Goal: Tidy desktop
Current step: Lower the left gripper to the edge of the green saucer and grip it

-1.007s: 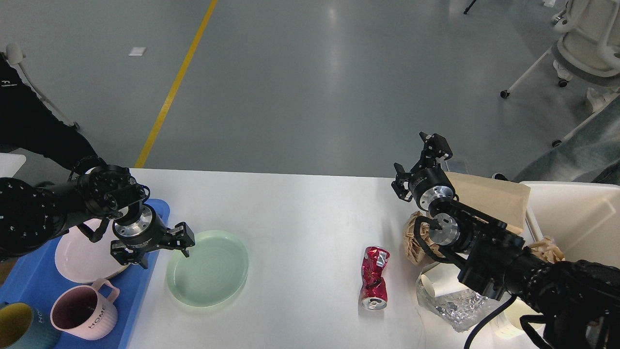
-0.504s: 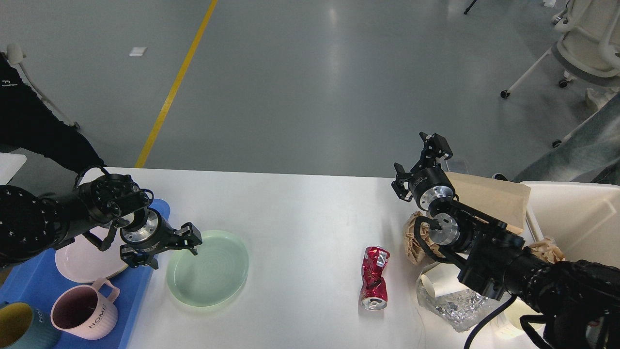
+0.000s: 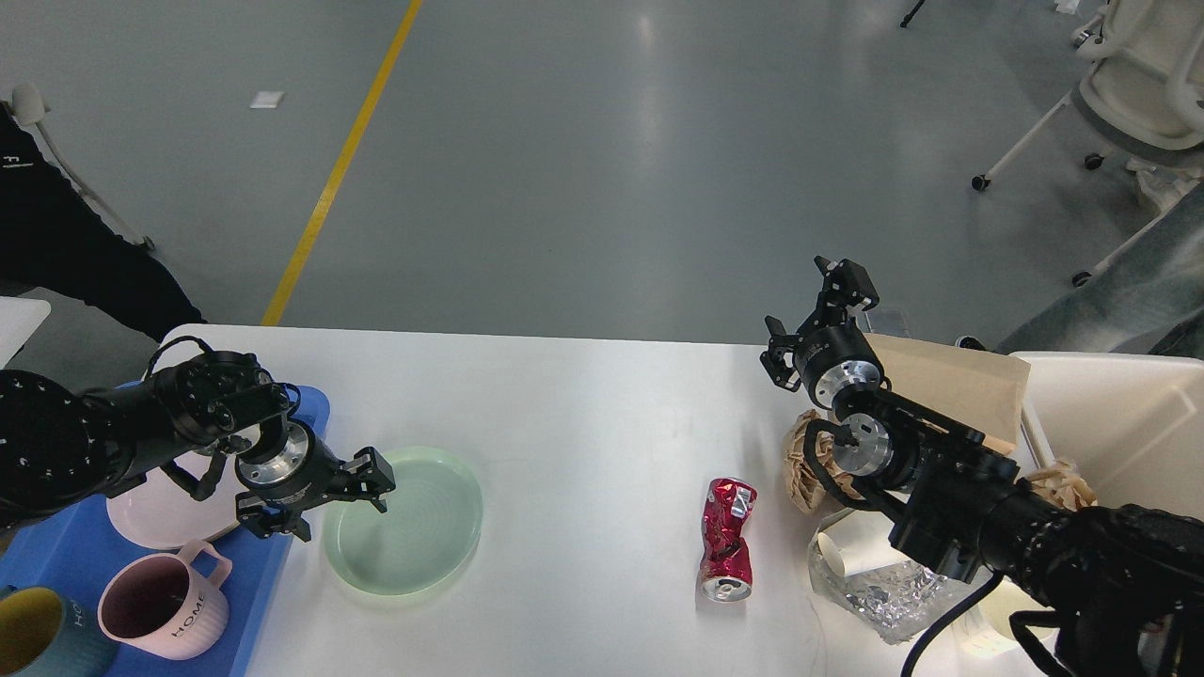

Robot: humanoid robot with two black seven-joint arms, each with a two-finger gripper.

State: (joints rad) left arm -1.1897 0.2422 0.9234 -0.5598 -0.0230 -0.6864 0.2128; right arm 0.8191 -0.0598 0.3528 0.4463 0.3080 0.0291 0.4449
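The white desktop (image 3: 583, 414) fills the lower part of the head view. A pale green plate (image 3: 414, 527) lies on it at the left. My left gripper (image 3: 329, 503) is open at the plate's left rim, one finger over the plate and the other outside it by the blue tray (image 3: 56, 564). I cannot tell whether it touches the rim. A crushed red can (image 3: 727, 550) lies right of centre. My right gripper (image 3: 814, 315) is open and empty, raised over the table's far edge at the right.
The blue tray holds a pink plate (image 3: 155, 512), a pink "HOME" mug (image 3: 160, 611) and a teal mug (image 3: 38, 644). At the right lie crumpled brown paper (image 3: 809, 461), a paper cup (image 3: 847, 550), crinkled plastic (image 3: 884, 592) and a beige bin (image 3: 1110, 414).
My left gripper has moved right and a little toward me, from over the tray's edge to the green plate's left rim. The right arm has not moved.
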